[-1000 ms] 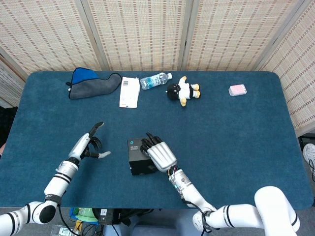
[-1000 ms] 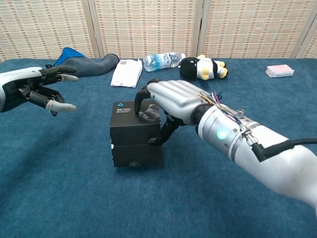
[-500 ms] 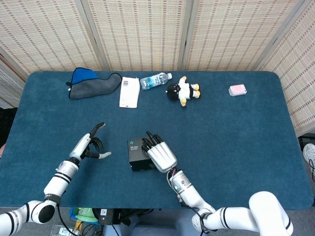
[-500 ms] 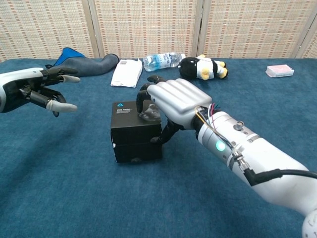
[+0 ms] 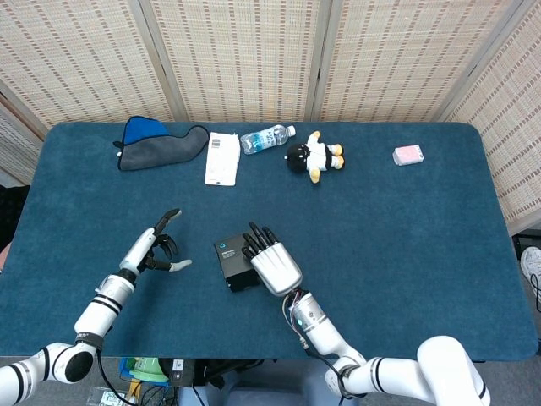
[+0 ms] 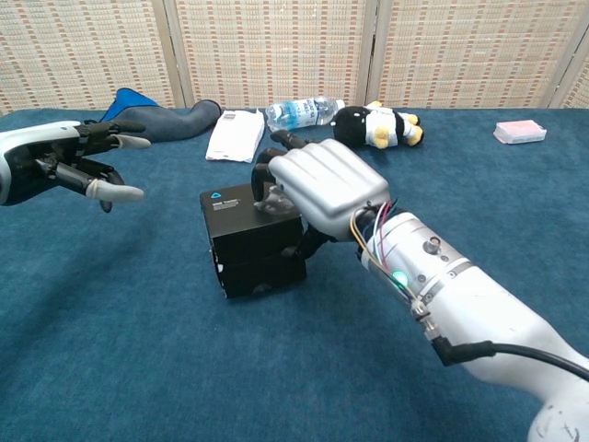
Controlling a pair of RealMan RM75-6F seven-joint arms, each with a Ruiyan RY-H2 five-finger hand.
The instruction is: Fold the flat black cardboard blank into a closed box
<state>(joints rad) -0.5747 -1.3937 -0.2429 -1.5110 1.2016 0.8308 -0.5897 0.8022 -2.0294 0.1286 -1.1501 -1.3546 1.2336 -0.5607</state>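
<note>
The black box stands folded on the blue table, near the front centre, with a small blue mark on its lid. My right hand lies over the box's right side, fingers pressing on the lid and thumb against the side wall. The box is turned slightly askew in the chest view. To the left of the box, my left hand hovers above the table, its fingers spread and holding nothing.
Along the far edge lie a blue and grey cloth, a white packet, a water bottle, a plush penguin and a pink item. The blue table carries them all.
My right hand has pushed the box a little leftward and turned it, so it now sits askew. My right forearm has swung nearer. The left hand has barely moved.
</note>
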